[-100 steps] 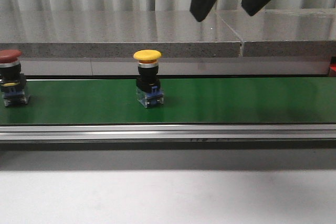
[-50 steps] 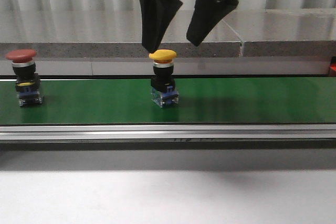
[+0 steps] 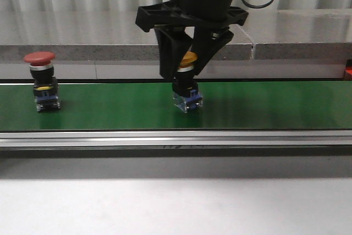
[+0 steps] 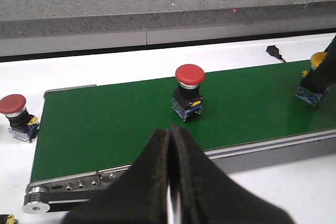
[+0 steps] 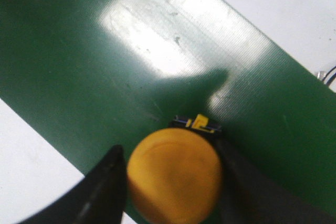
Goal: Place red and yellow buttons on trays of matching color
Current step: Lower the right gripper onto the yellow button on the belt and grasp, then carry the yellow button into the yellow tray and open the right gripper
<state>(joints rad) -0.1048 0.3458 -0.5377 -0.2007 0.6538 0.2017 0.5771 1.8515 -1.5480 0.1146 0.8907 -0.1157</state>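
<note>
A yellow button (image 3: 188, 60) stands upright on the green conveyor belt (image 3: 264, 105). My right gripper (image 3: 185, 74) has come down over it, open, with one finger on each side of the yellow cap (image 5: 174, 181); whether the fingers touch the cap I cannot tell. To the left on the belt stands a red button (image 3: 39, 59), also in the left wrist view (image 4: 189, 75). My left gripper (image 4: 170, 128) hangs shut and empty in front of the belt. A second red button (image 4: 12, 104) sits on the white table off the belt's end. The edge of a red tray is in view at the far right, behind the belt.
A grey stone ledge (image 3: 110, 50) runs behind the belt. The belt's metal rail (image 3: 176, 138) lies along its front, with the roller end (image 4: 37, 203) at the left. A black cable (image 4: 273, 52) lies behind the belt.
Both buttons have drifted right along the belt. The right gripper has dropped from above to straddle the yellow button's cap.
</note>
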